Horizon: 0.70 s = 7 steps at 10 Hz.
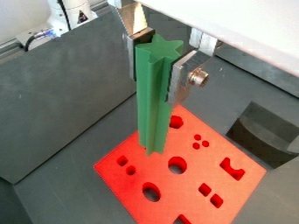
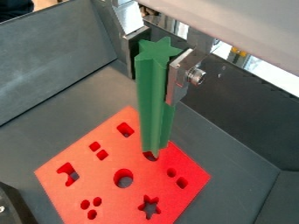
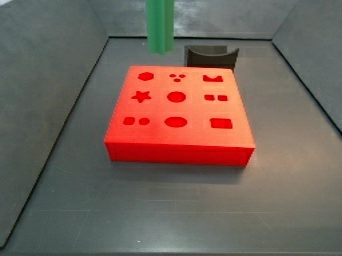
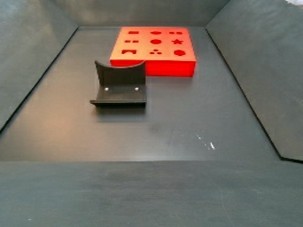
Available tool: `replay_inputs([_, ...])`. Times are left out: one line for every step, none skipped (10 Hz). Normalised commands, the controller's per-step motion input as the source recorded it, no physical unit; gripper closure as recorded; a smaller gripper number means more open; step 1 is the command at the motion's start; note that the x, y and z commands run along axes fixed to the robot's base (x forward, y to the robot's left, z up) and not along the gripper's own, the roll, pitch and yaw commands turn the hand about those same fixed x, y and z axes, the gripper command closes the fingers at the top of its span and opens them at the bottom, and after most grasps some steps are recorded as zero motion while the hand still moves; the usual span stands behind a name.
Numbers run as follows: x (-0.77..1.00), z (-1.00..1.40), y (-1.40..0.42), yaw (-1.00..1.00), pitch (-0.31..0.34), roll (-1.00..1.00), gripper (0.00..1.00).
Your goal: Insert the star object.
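Note:
My gripper [image 1: 153,74] is shut on the star object [image 1: 152,105], a long bright green peg with ridged sides, and holds its top end upright in both wrist views [image 2: 152,79]. The peg [image 2: 153,114] hangs over the red block [image 2: 121,199], with its lower end above the block's top face, apart from the star hole [image 2: 149,206]. In a side view the peg [image 3: 160,25] comes down from above over the far part of the red block [image 3: 178,152], and the star hole [image 3: 140,97] lies nearer on the left. The gripper itself is out of both side views.
The dark fixture [image 4: 119,86] with a curved cut stands on the floor beside the red block [image 4: 154,66]; it also shows in another side view [image 3: 210,55] and a wrist view [image 1: 263,131]. Sloped grey walls enclose the floor.

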Motion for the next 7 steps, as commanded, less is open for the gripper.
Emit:
replay_inputs([0.24, -0.22, 0.34, -0.6, 0.027, 0.0, 1.0])
replay_inputs([0.0, -0.43, 0.27, -0.8, 0.0, 0.0, 1.0])
replay_inputs([0.0, -0.44, 0.1, -0.98, -0.074, 0.0, 1.0])
replay_inputs([0.0, -0.45, 0.0, -1.0, -0.064, 0.0, 1.0])
replay_inputs([0.0, -0.43, 0.0, -1.0, -0.096, 0.0, 1.0])
replay_inputs([-0.43, -0.16, 0.15, -0.71, -0.186, 0.0, 1.0])
replay_inputs([-0.61, 0.0, 0.07, -0.54, -0.174, 0.0, 1.0])
